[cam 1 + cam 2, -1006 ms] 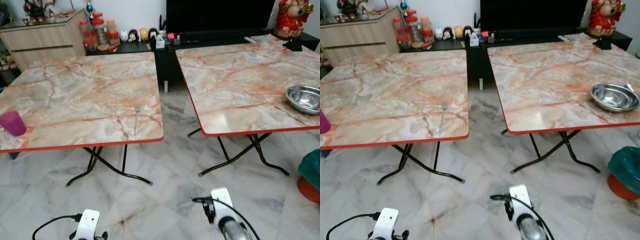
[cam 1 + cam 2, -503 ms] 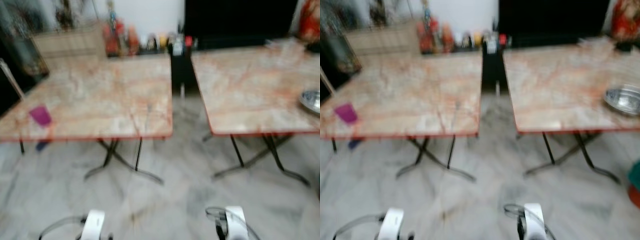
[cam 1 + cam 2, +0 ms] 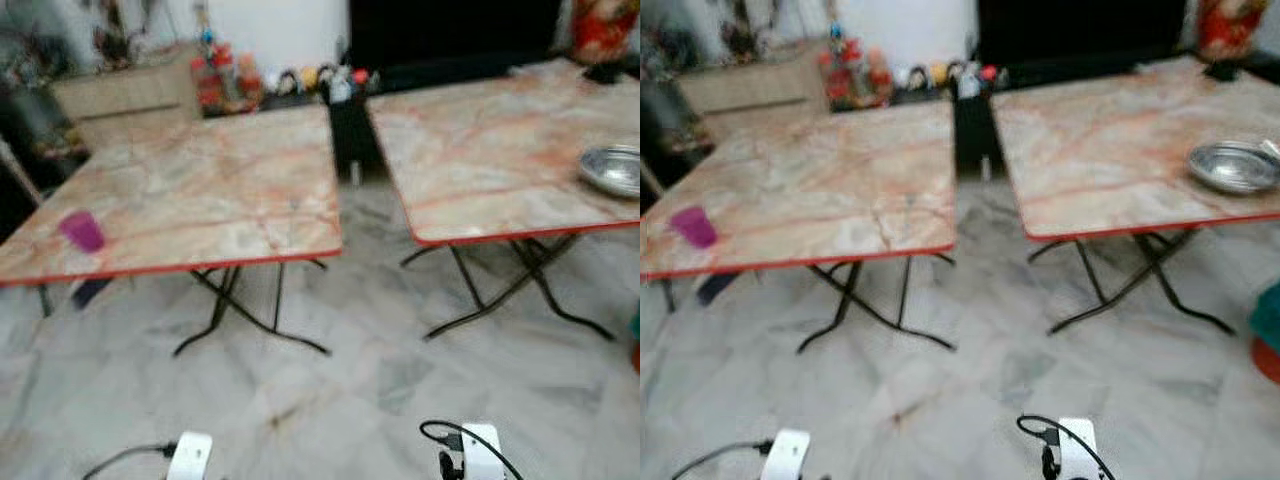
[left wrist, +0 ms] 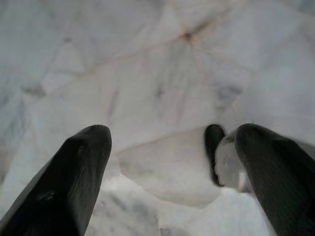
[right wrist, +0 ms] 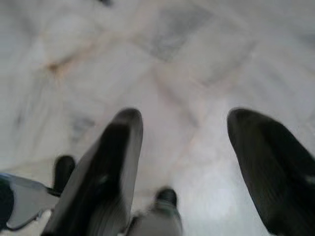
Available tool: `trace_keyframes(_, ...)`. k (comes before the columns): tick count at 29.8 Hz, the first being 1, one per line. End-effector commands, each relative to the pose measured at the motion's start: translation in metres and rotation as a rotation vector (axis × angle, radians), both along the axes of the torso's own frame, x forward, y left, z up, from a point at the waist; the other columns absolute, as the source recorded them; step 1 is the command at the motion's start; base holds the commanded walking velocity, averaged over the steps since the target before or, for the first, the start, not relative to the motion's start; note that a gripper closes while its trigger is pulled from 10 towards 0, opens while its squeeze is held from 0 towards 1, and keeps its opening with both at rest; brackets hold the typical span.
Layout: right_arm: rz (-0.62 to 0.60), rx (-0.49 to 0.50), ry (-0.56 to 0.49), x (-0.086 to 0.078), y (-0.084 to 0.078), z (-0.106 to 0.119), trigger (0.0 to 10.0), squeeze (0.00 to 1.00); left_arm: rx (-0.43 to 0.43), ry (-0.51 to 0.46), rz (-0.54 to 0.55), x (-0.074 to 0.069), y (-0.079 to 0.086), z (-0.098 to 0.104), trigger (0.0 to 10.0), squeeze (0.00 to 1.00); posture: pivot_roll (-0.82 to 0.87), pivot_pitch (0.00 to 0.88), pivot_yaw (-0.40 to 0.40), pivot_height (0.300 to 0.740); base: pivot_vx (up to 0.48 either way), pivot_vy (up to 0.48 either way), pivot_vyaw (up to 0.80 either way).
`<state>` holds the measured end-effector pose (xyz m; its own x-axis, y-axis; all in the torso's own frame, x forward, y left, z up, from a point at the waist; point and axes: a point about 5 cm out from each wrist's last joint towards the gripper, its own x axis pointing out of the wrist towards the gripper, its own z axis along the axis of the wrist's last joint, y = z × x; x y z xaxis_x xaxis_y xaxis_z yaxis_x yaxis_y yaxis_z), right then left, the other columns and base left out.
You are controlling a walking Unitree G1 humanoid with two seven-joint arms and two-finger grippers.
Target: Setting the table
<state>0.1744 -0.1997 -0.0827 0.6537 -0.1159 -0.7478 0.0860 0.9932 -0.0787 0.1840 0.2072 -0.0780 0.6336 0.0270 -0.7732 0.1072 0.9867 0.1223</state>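
On marbled table (image 3: 200,190) — round steel bowl (image 3: 612,170)

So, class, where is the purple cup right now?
In the left eye view, the purple cup stands near the front left corner of the left table.

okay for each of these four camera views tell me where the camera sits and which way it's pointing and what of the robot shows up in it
Left eye view: on the head, looking forward and down at two marble tables, a purple cup and a steel bowl; both wrists show at the bottom edge.
Right eye view: beside it, same scene.
Left wrist view: along the left gripper, fingers apart, down at the marble floor.
Right wrist view: along the right gripper, fingers apart, down at the floor.
Both wrist views share the floor; both eye views share the tables.
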Motion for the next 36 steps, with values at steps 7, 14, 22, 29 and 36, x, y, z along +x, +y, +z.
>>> trace_keyframes(7, -0.008, 0.018, -0.03, 0.0047, 0.0077, 0.0017, 10.0, 0.0, 0.016, 0.001, 0.018, 0.0001, 0.008, 0.0014, 10.0, 0.0, -0.02, 0.0, 0.092, 0.736, 0.0, 0.366, 0.0)
trace_keyframes(14, -0.016, 0.025, -0.04, 0.0051, 0.0082, 0.0021, 10.0, 0.0, 0.019, 0.004, 0.017, -0.0004, 0.0088, 0.0013, 10.0, 0.0, -0.02, 0.002, 0.094, 0.736, 0.0, 0.372, 0.0)
trace_keyframes(22, -0.021, 0.022, -0.038, 0.0055, 0.0071, 0.0023, 10.0, 0.0, 0.021, 0.004, 0.013, 0.0001, 0.0085, 0.0015, 10.0, 0.0, -0.02, 0.0, 0.094, 0.736, 0.0, 0.373, 0.0)
trace_keyframes(29, -0.021, 0.019, -0.045, 0.008, 0.0061, 0.0036, 10.0, 0.0, 0.021, 0.005, 0.006, -0.0002, 0.0069, 0.001, 10.0, 0.0, -0.02, 0.0, 0.093, 0.736, 0.0, 0.3, 0.0)
trace_keyframes(36, -0.015, 0.011, -0.064, 0.0116, 0.006, 0.0059, 10.0, 0.0, 0.003, -0.001, 0.006, -0.0006, 0.0034, 0.0004, 10.0, 0.0, -0.03, 0.0, 0.095, 0.736, 0.0, 0.0, 0.0)
